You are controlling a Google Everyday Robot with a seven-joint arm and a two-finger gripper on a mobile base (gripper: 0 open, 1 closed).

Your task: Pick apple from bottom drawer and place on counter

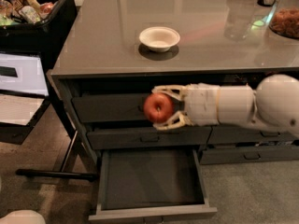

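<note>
My gripper reaches in from the right on a white arm and is shut on the red apple. It holds the apple in the air in front of the upper left drawers, below the edge of the counter. The bottom drawer is pulled open beneath it, and its dark interior holds nothing. The apple is well above the drawer and lower than the countertop.
A white bowl stands on the counter above the gripper. A black bin of groceries sits at the far left beside the cabinet. A glass container and other items stand at the counter's back right. An open laptop lies on a low stand at left.
</note>
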